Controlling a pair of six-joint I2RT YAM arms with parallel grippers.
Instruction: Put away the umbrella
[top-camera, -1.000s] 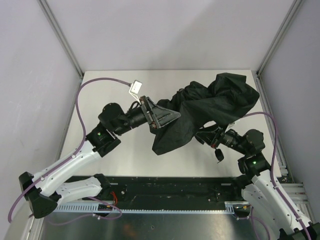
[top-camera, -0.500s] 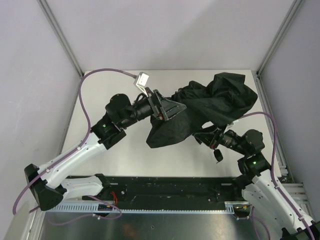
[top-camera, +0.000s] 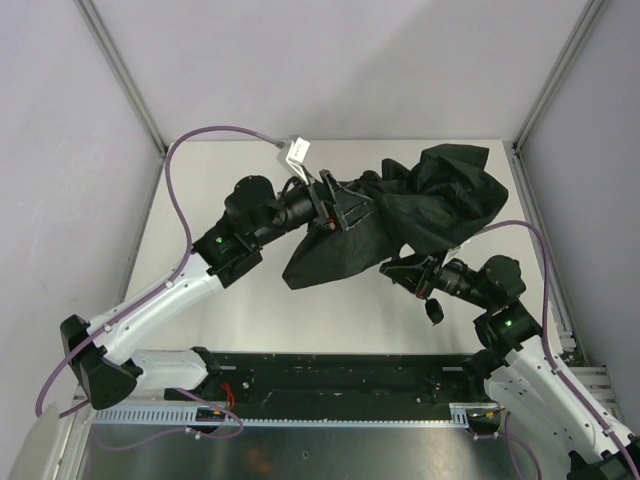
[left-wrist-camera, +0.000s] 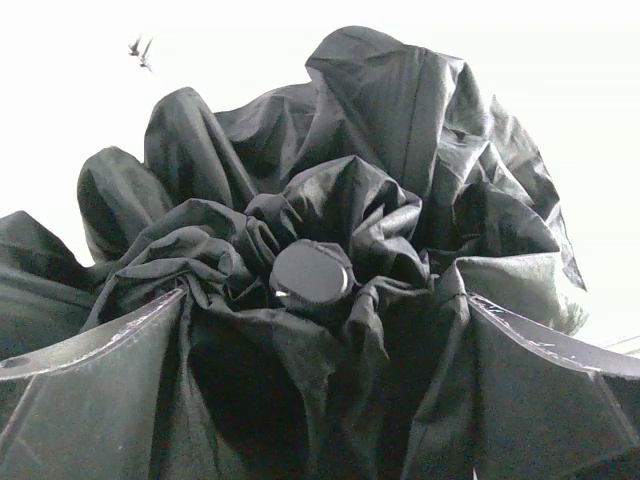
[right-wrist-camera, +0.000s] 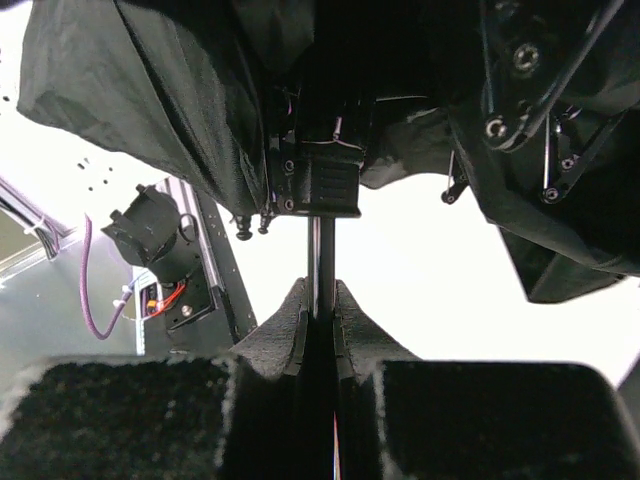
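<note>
The black umbrella (top-camera: 400, 215) is held up half collapsed over the middle and right of the table, its canopy crumpled. My left gripper (top-camera: 345, 212) is open and pushed against the canopy's top. In the left wrist view the bunched fabric (left-wrist-camera: 330, 200) and the round black tip cap (left-wrist-camera: 312, 272) fill the space between my spread fingers (left-wrist-camera: 90, 345). My right gripper (top-camera: 410, 272) is shut on the thin dark shaft (right-wrist-camera: 320, 255), just below the black runner block (right-wrist-camera: 322, 185) and ribs. I cannot make out the handle clearly.
A purple cable with a white connector (top-camera: 297, 152) arches over the left arm. A black rail (top-camera: 330, 375) runs along the near edge. Grey walls and metal posts (top-camera: 120, 75) close in the table. Bare tabletop (top-camera: 190, 190) shows at the left.
My left arm has swung to the right and farther back, pushing into the canopy top. The canopy's lower flap has shifted left. The right arm has hardly moved and still grips the shaft.
</note>
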